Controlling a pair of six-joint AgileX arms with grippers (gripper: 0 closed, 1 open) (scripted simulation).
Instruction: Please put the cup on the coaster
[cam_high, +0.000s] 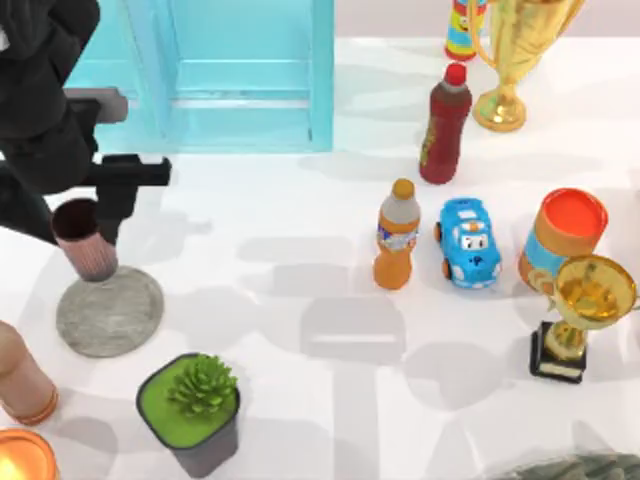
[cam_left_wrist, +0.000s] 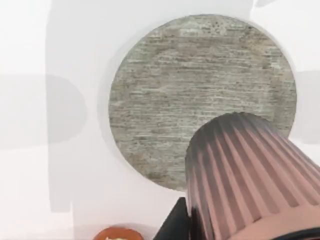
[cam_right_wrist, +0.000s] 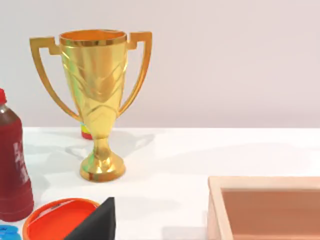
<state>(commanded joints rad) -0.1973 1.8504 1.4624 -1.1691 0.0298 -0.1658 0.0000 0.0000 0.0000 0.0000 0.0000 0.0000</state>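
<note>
left gripper (cam_high: 95, 228) around cup (cam_high: 86, 240) above coaster (cam_high: 110, 312); no legible labels

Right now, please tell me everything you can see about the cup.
The cup is a small brown-copper tumbler with ribbed sides that narrow toward the base and a dark inside. It looks metallic. It stands about upright, mouth up, at the table's left side, over the far edge of the grey coaster. The left claw holds it near the rim. The left wrist view shows its ribbed wall above the coaster's face; whether its base already touches the coaster cannot be told.
</note>
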